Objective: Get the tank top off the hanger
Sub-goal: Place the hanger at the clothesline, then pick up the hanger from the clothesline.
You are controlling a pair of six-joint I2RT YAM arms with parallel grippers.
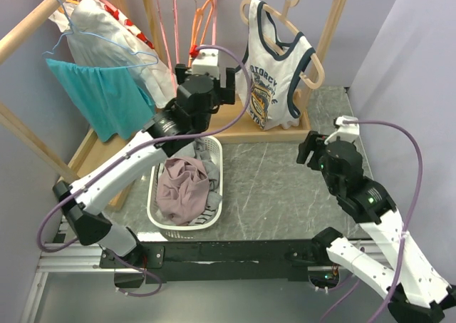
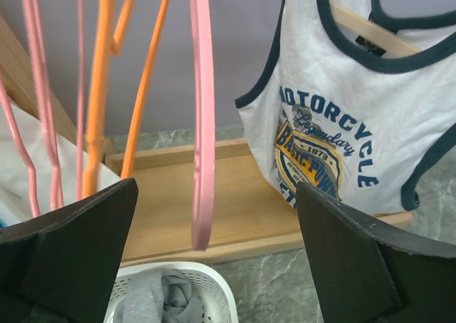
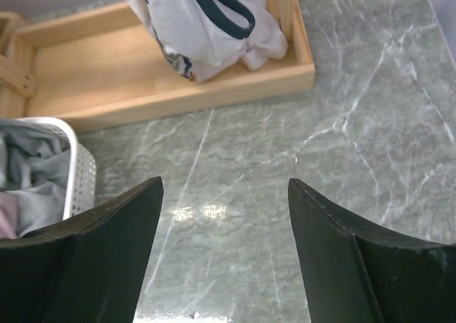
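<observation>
The tank top point(image 1: 274, 80), white with navy trim and a motorcycle print, hangs on a wooden hanger point(image 1: 314, 70) from the rack's top rail. Its hem lies bunched on the rack's wooden base point(image 3: 206, 23). My left gripper point(image 1: 206, 72) is raised just left of the tank top, open and empty. In the left wrist view the print point(image 2: 335, 145) lies ahead and to the right of the left gripper point(image 2: 217, 186), and a bare pink hanger point(image 2: 203, 123) hangs in line with the gap. My right gripper point(image 1: 308, 146) stands open over the marble table point(image 3: 225, 182), below and right of the tank top.
A white basket point(image 1: 184, 225) holding pink and grey clothes sits under the left arm. Bare pink and orange hangers point(image 1: 203, 20) hang left of the tank top. A teal garment point(image 1: 100, 95) and a white one hang on a second rack at the left. The wooden rack base point(image 1: 235, 127) borders the table.
</observation>
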